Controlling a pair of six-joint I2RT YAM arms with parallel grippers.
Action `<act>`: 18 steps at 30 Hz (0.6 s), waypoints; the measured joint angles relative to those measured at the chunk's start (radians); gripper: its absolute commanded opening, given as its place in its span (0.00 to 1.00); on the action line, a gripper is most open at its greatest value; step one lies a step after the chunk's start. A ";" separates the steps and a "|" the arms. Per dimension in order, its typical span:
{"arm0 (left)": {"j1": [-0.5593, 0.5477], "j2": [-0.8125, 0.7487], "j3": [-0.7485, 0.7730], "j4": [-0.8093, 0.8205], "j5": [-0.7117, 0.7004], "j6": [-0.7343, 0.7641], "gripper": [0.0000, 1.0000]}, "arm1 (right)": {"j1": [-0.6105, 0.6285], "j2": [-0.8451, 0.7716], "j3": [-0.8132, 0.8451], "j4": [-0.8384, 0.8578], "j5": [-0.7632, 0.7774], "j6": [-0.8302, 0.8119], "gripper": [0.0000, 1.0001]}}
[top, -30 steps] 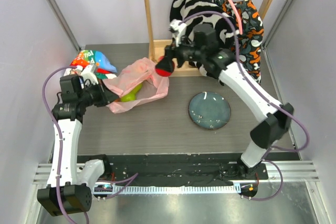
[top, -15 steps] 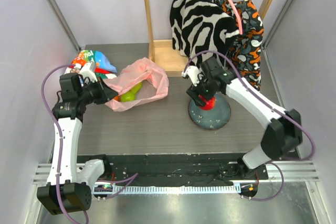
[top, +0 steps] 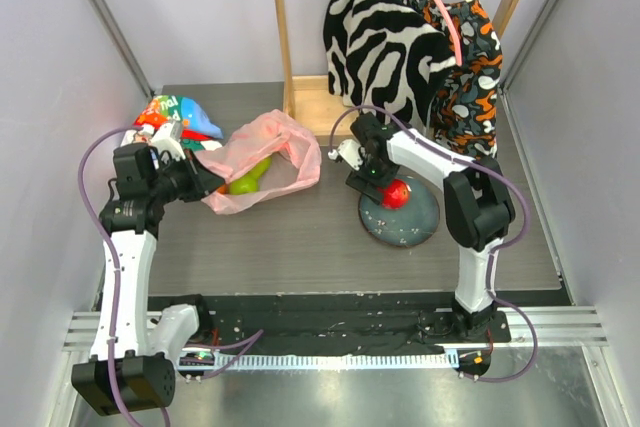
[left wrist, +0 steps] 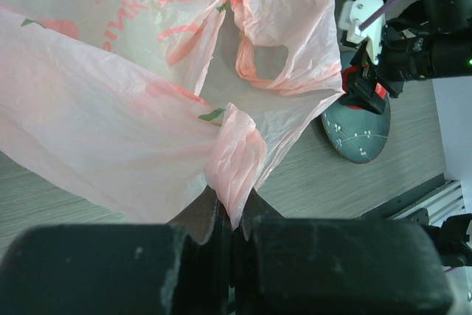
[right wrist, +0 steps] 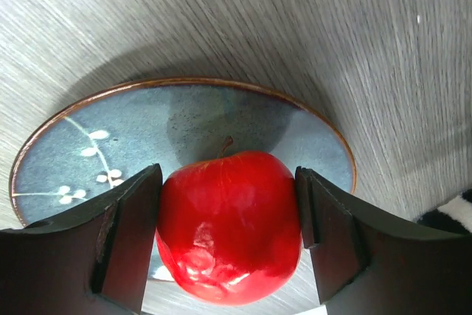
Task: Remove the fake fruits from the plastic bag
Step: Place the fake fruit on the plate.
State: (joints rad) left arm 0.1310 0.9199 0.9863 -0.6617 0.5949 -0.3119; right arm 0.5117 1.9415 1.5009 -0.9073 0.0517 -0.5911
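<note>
The pink plastic bag [top: 268, 150] lies at the back left, its mouth facing right. A green pear [top: 246, 182] shows through it; an orange fruit shows beside it. My left gripper [top: 204, 185] is shut on a bunched fold of the bag's near-left edge [left wrist: 234, 164] and holds it up. My right gripper [top: 385, 187] is closed round a red apple [top: 398, 193], low over the left part of the blue plate [top: 410, 230]. In the right wrist view both fingers press the apple [right wrist: 228, 219] over the plate [right wrist: 118, 134].
A colourful printed bag [top: 176, 113] lies behind my left gripper. A wooden rack [top: 318, 107] with hanging patterned clothes [top: 400, 37] stands at the back. Grey walls close in both sides.
My right gripper has carried the red apple from the bag's mouth to the plate and lowered it there. My left gripper has kept its hold on the bag.
</note>
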 measured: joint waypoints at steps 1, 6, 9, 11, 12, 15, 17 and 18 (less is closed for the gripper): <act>0.000 -0.002 -0.003 0.000 0.000 0.000 0.00 | 0.002 0.016 0.010 -0.004 0.002 -0.006 0.50; 0.000 -0.004 -0.010 0.000 0.000 -0.001 0.00 | 0.004 0.050 0.055 -0.037 0.006 -0.005 0.99; 0.000 -0.004 -0.011 0.001 0.000 -0.001 0.01 | 0.004 0.069 0.090 -0.051 -0.014 0.009 1.00; 0.000 -0.003 -0.011 0.001 0.000 0.000 0.01 | 0.003 0.071 0.117 -0.068 -0.050 0.018 1.00; 0.000 -0.003 -0.011 0.002 0.000 0.000 0.01 | 0.003 0.072 0.142 -0.086 -0.069 0.022 1.00; 0.000 -0.003 -0.011 -0.002 0.000 0.000 0.01 | 0.004 0.073 0.273 -0.166 -0.144 0.040 1.00; 0.000 -0.005 -0.011 -0.005 -0.001 0.001 0.00 | 0.004 0.073 0.386 -0.216 -0.202 0.051 1.00; 0.000 -0.009 -0.011 -0.013 -0.003 0.001 0.00 | 0.004 0.073 0.468 -0.249 -0.246 0.056 0.99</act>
State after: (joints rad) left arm 0.1310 0.9112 0.9756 -0.6743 0.5915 -0.3107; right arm 0.5159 2.0144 1.9694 -1.1564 -0.1947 -0.5346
